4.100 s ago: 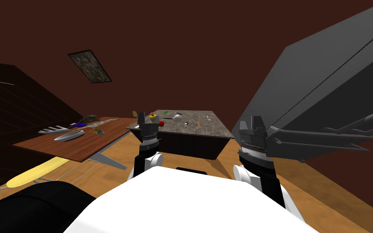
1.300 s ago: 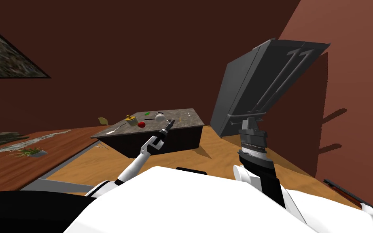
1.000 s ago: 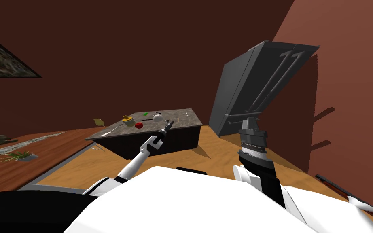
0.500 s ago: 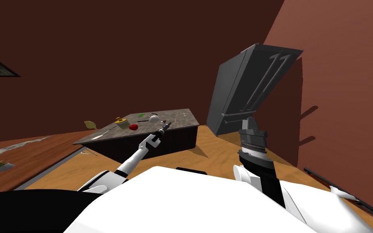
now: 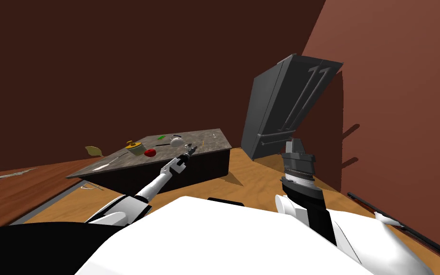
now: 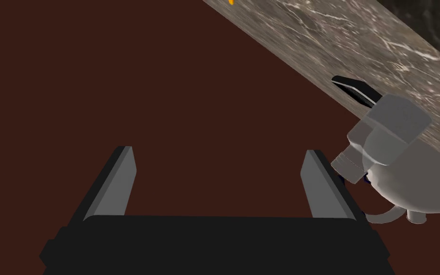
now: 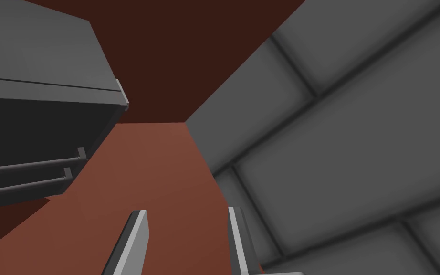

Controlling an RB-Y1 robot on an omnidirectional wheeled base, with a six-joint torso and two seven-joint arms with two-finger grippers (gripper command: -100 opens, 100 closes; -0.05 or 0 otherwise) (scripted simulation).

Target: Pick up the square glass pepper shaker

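Just beside one finger of the left gripper [image 6: 216, 155], outside its span, the grey, square-capped pepper shaker [image 6: 390, 128] stood on the marbled counter [image 6: 357, 43], close against a white rounded pot [image 6: 419, 186]. That gripper gaped wide, grasping nothing. The right gripper [image 5: 296, 142] hung well apart before a dark grey fridge [image 5: 281, 105], fingers parted, empty.

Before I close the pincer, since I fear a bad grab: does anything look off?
Yes: the shaker sits outside the open left pincer's gap, beside the white pot, so closing now would likely miss it.
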